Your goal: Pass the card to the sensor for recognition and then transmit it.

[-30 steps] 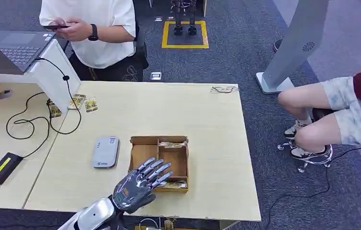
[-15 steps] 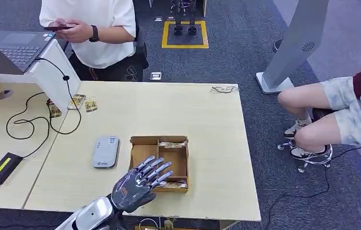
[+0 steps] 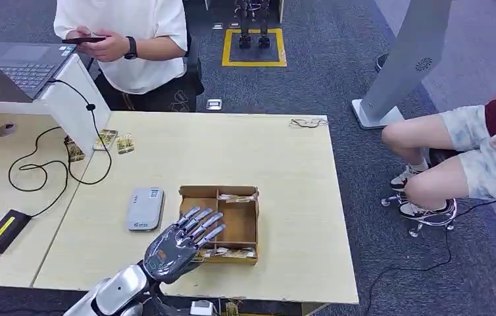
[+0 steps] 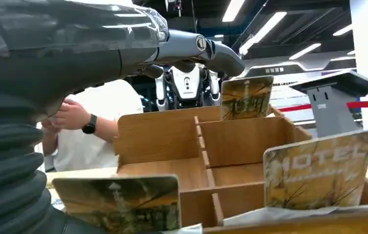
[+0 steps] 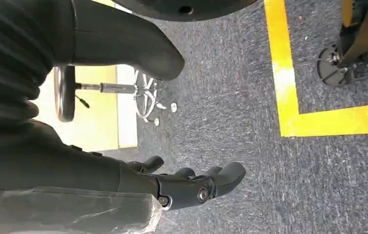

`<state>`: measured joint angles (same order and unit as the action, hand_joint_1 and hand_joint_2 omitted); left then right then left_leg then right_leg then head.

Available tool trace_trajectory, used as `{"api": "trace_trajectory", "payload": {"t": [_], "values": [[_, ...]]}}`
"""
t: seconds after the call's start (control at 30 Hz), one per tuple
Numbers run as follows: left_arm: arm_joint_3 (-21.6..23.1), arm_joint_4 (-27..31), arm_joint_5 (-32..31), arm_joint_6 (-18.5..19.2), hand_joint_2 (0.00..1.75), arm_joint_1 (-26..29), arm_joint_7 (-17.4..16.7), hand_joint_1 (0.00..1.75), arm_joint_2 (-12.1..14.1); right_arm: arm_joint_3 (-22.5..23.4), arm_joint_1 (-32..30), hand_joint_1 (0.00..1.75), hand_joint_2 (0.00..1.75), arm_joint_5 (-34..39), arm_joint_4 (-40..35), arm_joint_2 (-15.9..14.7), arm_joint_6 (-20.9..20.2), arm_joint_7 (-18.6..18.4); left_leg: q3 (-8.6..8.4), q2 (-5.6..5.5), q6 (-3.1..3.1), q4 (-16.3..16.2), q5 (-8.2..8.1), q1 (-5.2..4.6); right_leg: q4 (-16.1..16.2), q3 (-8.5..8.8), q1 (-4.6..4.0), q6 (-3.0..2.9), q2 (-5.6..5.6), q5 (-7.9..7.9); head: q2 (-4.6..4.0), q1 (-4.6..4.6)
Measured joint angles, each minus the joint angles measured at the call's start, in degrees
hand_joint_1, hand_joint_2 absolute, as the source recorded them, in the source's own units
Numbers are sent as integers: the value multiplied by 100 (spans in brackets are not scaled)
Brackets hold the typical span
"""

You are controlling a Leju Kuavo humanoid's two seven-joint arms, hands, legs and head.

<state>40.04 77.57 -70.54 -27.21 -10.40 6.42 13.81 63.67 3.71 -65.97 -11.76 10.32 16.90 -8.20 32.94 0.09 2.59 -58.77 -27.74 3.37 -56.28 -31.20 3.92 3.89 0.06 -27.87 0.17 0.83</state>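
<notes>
Head view: left hand [image 3: 176, 245] hovers w/ fingers spread wide, holding nothing, over the near-left part of the wooden box [image 3: 248, 220]. Cards [image 3: 235, 252] lie in the box's near compartment, more in its far one. Grey sensor [image 3: 145, 209] lies flat on the table [image 3: 285, 164], just left of the box. Step in hand, as I judge it: pick one card. To do it well: drop the fingers into the box's near compartment, pinch a single card by its top edge, lift straight up so it clears the box wall, then carry it left over the sensor.

Left wrist view: from low at the box's near edge, cards stand upright inside the box; two cards lean at the box's near side, another [image 4: 246, 97] at its far side. Fingers [image 4: 206, 48] stretch out above the box, touching no card.

Right wrist view: right hand [image 5: 192, 185] hangs over carpet, well apart from the box, fingers stretched out, holding nothing.
</notes>
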Motion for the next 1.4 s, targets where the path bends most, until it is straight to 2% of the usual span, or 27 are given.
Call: {"api": "trace_trajectory", "payload": {"t": [0.1,0.3,0.7,0.9,1.13,1.4], "values": [[-103,-70,-135,-55,175,0,-197,0,-9,0,0,0,175,-31,0,0,4,0,-1,0,0,0,0,0,0,0,0,0,0,0,0,2],[-260,-175,-124,-120,175,-5,-212,0,-52,0,0,0,175,-33,0,0,7,-2,-1,0,1,0,1,0,0,-1,0,0,0,0,0,0],[-371,-190,580,-103,175,-3,380,0,-66,0,0,0,175,-65,0,-6,-96,46,0,0,1,0,1,0,0,-1,0,0,0,0,0,0],[-378,-188,610,-103,175,-3,420,0,-68,0,0,0,175,-68,0,-63,-197,55,0,0,1,0,1,0,0,0,0,0,0,0,0,0],[-437,-96,929,-109,175,6,632,0,-48,0,0,0,175,-63,0,-63,-2,37,0,0,1,0,1,0,0,0,0,0,0,0,0,0],[-479,-33,977,-107,175,6,643,0,-42,0,0,0,175,-63,0,-63,-2,37,0,0,1,0,1,0,0,0,0,0,0,0,0,2]]}}
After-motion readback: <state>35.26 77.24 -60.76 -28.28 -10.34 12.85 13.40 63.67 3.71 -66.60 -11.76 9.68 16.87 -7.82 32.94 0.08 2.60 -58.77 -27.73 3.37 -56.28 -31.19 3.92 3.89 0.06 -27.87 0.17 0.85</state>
